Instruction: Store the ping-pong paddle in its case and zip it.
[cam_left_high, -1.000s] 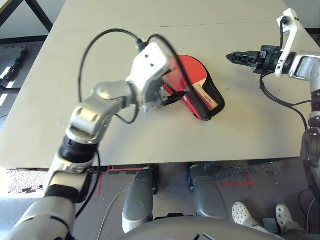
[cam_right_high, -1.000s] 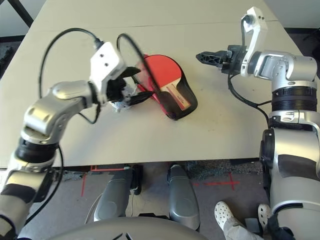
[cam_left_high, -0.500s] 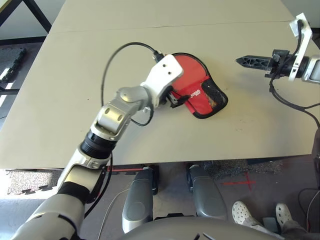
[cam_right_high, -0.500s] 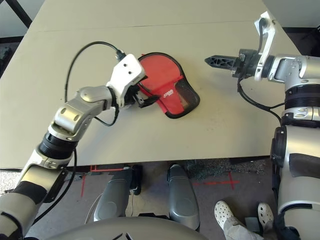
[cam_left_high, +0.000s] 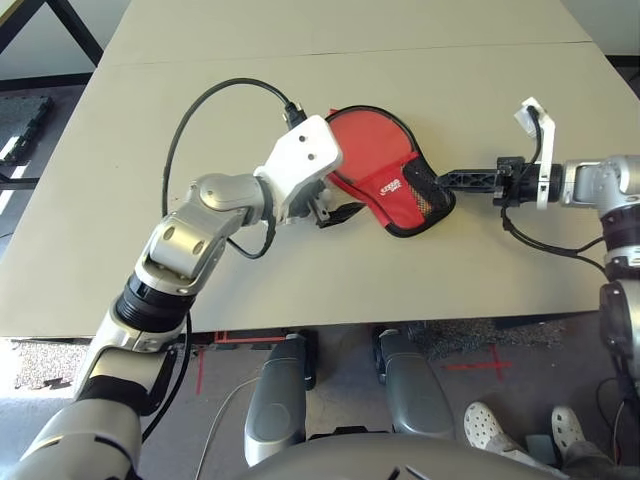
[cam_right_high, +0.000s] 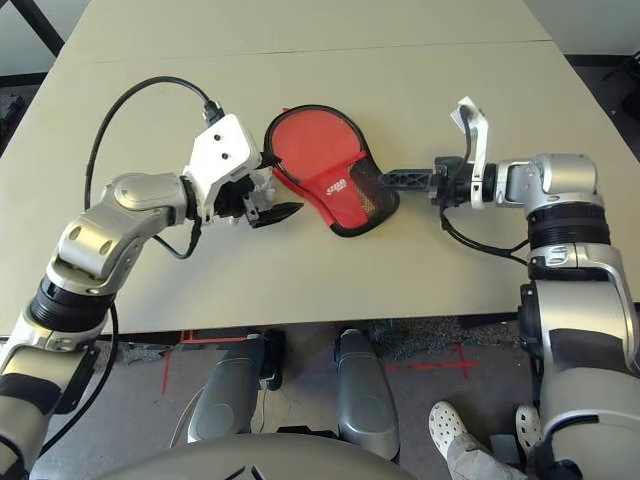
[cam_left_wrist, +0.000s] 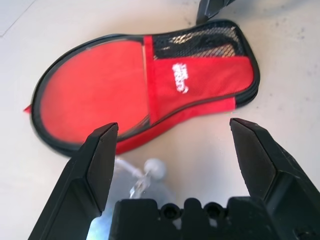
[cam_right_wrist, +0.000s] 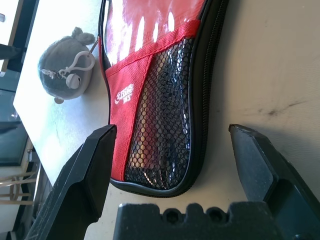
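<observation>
The red case (cam_left_high: 375, 165) with black edging lies flat on the table with its lid down, mesh pocket (cam_left_high: 425, 190) and white logo facing up. The ping-pong paddle is hidden. My left gripper (cam_left_high: 338, 211) hovers open just off the case's near-left edge, apart from it; in its wrist view the case (cam_left_wrist: 100, 95) lies beyond the open fingers (cam_left_wrist: 100, 155), a strip of its lower red half showing under the black edging. My right gripper (cam_left_high: 447, 180) is open, its tips at the case's mesh end (cam_right_wrist: 165, 120).
A small grey-white plush toy (cam_right_wrist: 65, 72) lies beside the case, under my left wrist (cam_right_high: 255, 190). The table's front edge (cam_left_high: 330, 325) runs close below the arms. A person's shoes (cam_left_high: 490, 422) stand on the floor at the lower right.
The case, open a second ago with the paddle's handle showing, now lies closed. My left gripper has drawn back a little off it. My right gripper has swung in to its mesh end.
</observation>
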